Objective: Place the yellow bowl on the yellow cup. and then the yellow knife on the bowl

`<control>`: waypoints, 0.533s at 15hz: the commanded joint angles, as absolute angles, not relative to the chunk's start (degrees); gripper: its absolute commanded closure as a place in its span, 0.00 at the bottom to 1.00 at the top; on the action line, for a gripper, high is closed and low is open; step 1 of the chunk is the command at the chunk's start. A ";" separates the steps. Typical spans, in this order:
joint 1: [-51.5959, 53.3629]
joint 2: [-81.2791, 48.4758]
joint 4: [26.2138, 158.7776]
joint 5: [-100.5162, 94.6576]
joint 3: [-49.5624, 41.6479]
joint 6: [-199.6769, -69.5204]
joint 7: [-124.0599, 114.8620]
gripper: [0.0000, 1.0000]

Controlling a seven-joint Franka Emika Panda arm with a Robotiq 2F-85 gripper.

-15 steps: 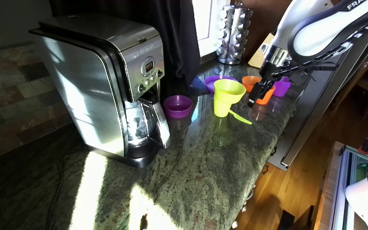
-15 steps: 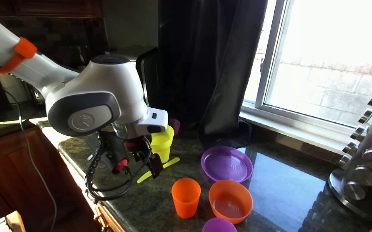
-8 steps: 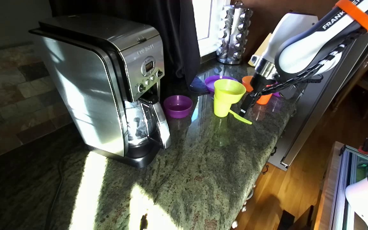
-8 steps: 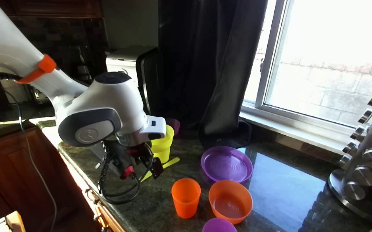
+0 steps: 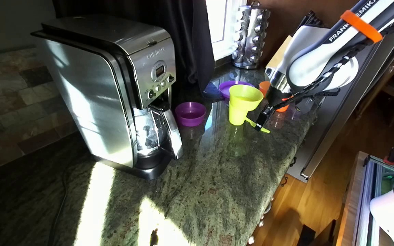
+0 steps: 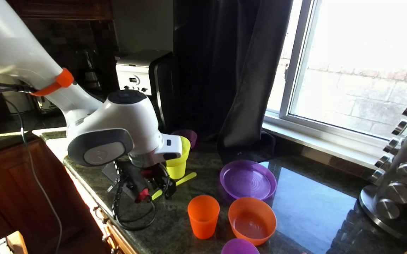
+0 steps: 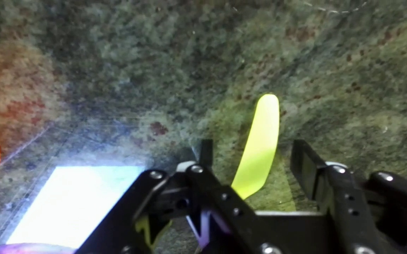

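Speckled surface [image 5: 197, 194], "Cuisinart" coffee maker [image 5: 97, 92], "FRANK…EMIKA" arm [image 5: 308, 73]; only wrist view shows gripper [image 7: 251, 151] wide, yellow knife [image 7: 259, 144] loose between.

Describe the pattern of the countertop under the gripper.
The countertop is mottled dark green and grey with scattered reddish-brown flecks, best seen in the wrist view.

Speckled countertop [image 5: 214, 181] bearing coffee maker [image 5: 108, 95], yellow cup [image 5: 236, 118], yellow knife [image 7: 259, 151], orange cup [image 6: 203, 220]

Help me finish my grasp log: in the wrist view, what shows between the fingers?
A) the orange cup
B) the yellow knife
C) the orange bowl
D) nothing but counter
B: the yellow knife lies between the fingers, with counter visible on each side of it.
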State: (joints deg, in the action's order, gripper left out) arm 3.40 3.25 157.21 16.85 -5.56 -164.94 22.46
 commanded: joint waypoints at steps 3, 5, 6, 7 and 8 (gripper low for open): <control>3.49 1.03 156.06 18.54 -6.01 -165.65 25.05 0.86; 3.22 0.82 155.74 17.75 -6.12 -165.18 24.46 1.00; 3.04 0.75 155.45 17.29 -6.15 -164.64 23.88 1.00; 2.83 0.60 155.33 16.67 -6.19 -164.40 23.29 0.97; 2.64 0.66 155.25 16.00 -6.22 -164.01 22.71 0.97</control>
